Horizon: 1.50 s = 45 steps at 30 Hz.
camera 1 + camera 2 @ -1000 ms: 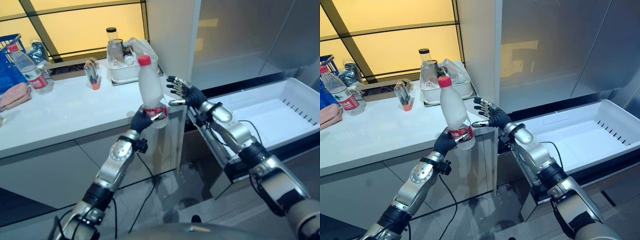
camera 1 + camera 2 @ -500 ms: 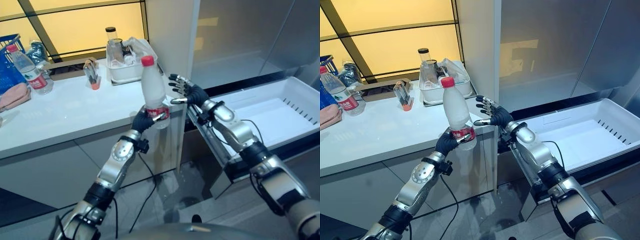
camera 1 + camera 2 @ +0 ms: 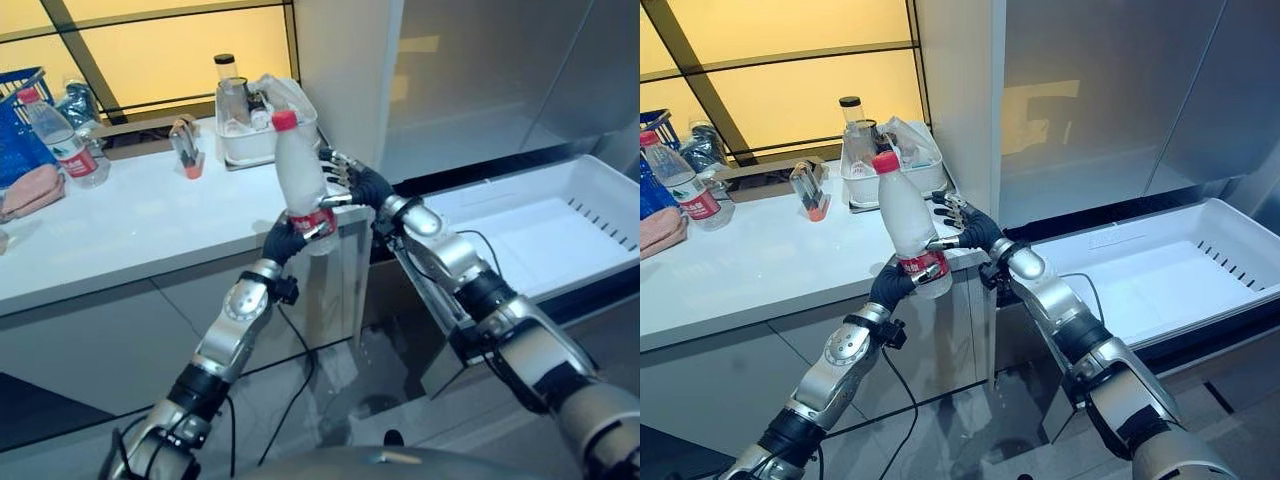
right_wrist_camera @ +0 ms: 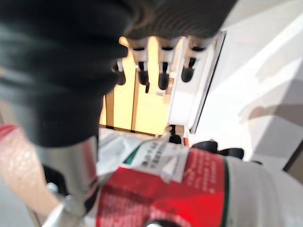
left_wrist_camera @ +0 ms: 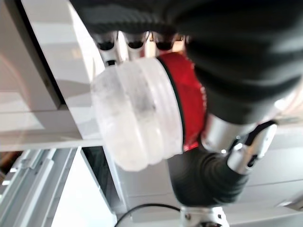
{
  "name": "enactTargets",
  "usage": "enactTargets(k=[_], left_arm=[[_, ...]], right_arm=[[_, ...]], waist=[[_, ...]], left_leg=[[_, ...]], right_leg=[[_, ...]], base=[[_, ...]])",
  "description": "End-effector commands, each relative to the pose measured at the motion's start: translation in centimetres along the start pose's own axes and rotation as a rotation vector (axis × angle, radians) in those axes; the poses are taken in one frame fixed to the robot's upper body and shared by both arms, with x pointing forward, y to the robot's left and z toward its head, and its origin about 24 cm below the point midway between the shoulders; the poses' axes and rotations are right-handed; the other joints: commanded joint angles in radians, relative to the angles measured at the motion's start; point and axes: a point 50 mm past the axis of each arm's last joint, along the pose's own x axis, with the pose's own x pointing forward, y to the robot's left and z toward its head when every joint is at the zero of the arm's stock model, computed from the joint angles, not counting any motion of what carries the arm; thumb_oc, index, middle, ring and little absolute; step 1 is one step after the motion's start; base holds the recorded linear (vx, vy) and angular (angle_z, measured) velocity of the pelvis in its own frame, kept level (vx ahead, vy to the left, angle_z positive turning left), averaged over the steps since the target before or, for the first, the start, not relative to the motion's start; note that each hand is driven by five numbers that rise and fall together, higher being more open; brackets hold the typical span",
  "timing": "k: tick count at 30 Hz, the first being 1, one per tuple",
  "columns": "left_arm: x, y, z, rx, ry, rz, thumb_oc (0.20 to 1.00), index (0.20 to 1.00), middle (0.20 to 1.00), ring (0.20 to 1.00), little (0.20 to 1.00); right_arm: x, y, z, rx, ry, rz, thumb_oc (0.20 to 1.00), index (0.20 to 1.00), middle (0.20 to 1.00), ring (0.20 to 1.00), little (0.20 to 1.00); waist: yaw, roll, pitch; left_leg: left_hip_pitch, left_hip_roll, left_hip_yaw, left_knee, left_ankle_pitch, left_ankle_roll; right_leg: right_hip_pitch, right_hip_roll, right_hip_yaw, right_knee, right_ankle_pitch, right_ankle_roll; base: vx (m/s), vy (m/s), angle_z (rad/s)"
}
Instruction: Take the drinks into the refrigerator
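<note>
Left eye view: left hand (image 3: 284,240) clamped on bottle (image 3: 298,180) base, upright; right hand (image 3: 352,183) fingers spread, just beside bottle

left hand (image 3: 892,284) — fingers curled, raised | right hand (image 3: 965,228) — fingers spread

Clear bottle (image 3: 298,180) (red cap, red label) held upright above counter edge; contents look frosty, perhaps frozen.
</note>
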Motion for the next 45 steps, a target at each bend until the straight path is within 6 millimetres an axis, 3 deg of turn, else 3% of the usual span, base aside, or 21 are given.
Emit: enactTargets(k=[1, 9, 10, 15, 18, 26, 27, 35, 45], left_arm=[[3.3, -4.9, 8.0, -0.003, -0.377, -0.233, 0.2, 0.2, 0.2, 0.2, 0.2], [3.3, -5.8, 8.5, -0.095, -0.391, -0.277, 0.2, 0.2, 0.2, 0.2, 0.2], [3.2, -5.7, 8.5, -0.101, -0.391, -0.266, 0.2, 0.2, 0.2, 0.2, 0.2], [3.0, -4.9, 8.1, -0.082, -0.375, -0.236, 0.2, 0.2, 0.2, 0.2, 0.2], [2.6, -3.6, 7.6, -0.054, -0.362, -0.183, 0.2, 0.2, 0.2, 0.2, 0.2], [2.2, -2.7, 7.2, -0.043, -0.358, -0.163, 0.2, 0.2, 0.2, 0.2, 0.2], [2.2, -2.6, 7.2, -0.042, -0.355, -0.175, 0.2, 0.2, 0.2, 0.2, 0.2], [2.1, -2.6, 7.0, -0.051, -0.349, -0.196, 0.2, 0.2, 0.2, 0.2, 0.2], [2.8, -3.7, 7.7, -0.054, -0.365, -0.239, 0.2, 0.2, 0.2, 0.2, 0.2]], right_arm=[[3.5, 3.0, 3.4, -0.086, -0.081, 0.092, 1.0, 1.0, 1.0, 1.0, 1.0], [4.0, 3.9, 2.1, -0.047, -0.023, 0.102, 1.0, 1.0, 1.0, 1.0, 1.0], [4.2, 3.9, 2.5, 0.041, -0.041, 0.099, 1.0, 1.0, 1.0, 1.0, 1.0], [3.9, 3.7, 3.8, 0.062, -0.103, 0.112, 1.0, 1.0, 1.0, 1.0, 1.0], [2.4, 2.8, 4.9, 0.143, -0.192, 0.125, 1.0, 1.0, 1.0, 1.0, 1.0], [0.7, 1.5, 4.6, 0.226, -0.195, 0.161, 1.0, 1.0, 1.0, 1.0, 1.0], [0.6, 1.4, 5.4, 0.165, -0.185, 0.227, 1.0, 1.0, 1.0, 1.0, 1.0], [0.1, -0.5, 6.4, 0.123, -0.19, 0.221, 1.0, 1.0, 1.0, 1.0, 1.0], [1.7, 0.2, 5.0, 0.026, -0.115, 0.155, 1.0, 1.0, 1.0, 1.0, 1.0]], waist=[[0.016, -0.043, -0.047], [0.024, -0.044, -0.043], [0.026, -0.043, -0.041], [0.024, -0.045, -0.04], [0.022, -0.044, -0.038], [0.016, -0.045, -0.038], [0.016, -0.048, -0.043], [0.009, -0.049, -0.047], [0.009, -0.045, -0.048]], left_leg=[[-0.079, -0.061, -0.011, 0.045, -0.001, 0.074], [-0.081, -0.063, -0.012, 0.047, -0.001, 0.076], [-0.075, -0.062, -0.015, 0.045, -0.009, 0.076], [-0.076, -0.062, -0.014, 0.042, -0.007, 0.075], [-0.077, -0.064, -0.012, 0.043, -0.008, 0.076], [-0.078, -0.065, -0.009, 0.045, -0.009, 0.077], [-0.079, -0.063, -0.009, 0.047, -0.009, 0.075], [-0.074, -0.062, -0.005, 0.044, -0.008, 0.072], [-0.07, -0.062, -0.005, 0.046, -0.012, 0.074]], right_leg=[[0.088, -0.021, -0.033, 0.111, -0.14, 0.028], [0.086, -0.024, -0.032, 0.109, -0.137, 0.03], [0.092, -0.023, -0.033, 0.107, -0.144, 0.031], [0.091, -0.023, -0.033, 0.104, -0.143, 0.031], [0.09, -0.024, -0.034, 0.104, -0.143, 0.033], [0.085, -0.026, -0.029, 0.106, -0.143, 0.036], [0.083, -0.026, -0.03, 0.107, -0.143, 0.036], [0.088, -0.024, -0.03, 0.106, -0.143, 0.036], [0.091, -0.022, -0.026, 0.107, -0.142, 0.034]], base=[[0.0, 0.0, 0.0], [0.0, 0.001, 0.0], [0.0, 0.0, 0.0], [0.0, 0.0, 0.0], [0.0, 0.0, 0.0], [0.0, 0.0, 0.0], [0.0, 0.0, 0.0], [0.0, 0.0, 0.0], [0.0, 0.0, 0.0]])
